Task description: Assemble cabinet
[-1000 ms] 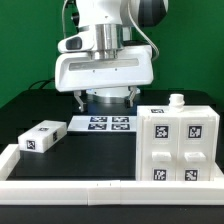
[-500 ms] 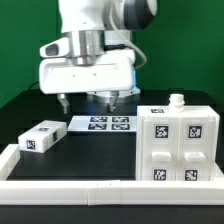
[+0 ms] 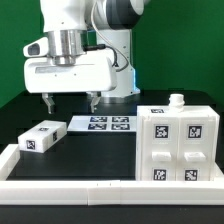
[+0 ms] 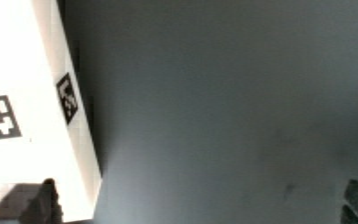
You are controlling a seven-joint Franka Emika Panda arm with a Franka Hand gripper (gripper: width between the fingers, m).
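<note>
The tool (image 3: 70, 104) hangs wide and empty above the dark surface (image 3: 100, 152), its two fingers well apart and holding nothing. It sits high over the exterior view's left half, above and a little behind the small white block (image 3: 40, 136). That block lies flat near the left rail (image 3: 8, 160), clear of everything else, so there is room for fingers to come down on either side of it. The cabinet body (image 3: 180, 146) stands upright at the exterior view's right, tucked into the corner of the rails. My guess is that the corner braces it so it will not slide when parts are pushed in. The marker board (image 3: 100, 124) lies between the two, behind them, untouched. The wrist view shows mostly bare surface, with a white tagged edge at one side, probably the block, though too little shows to be sure. The wide spread and the height suggest an approach to the block, with lowering and squaring up not yet done.
</note>
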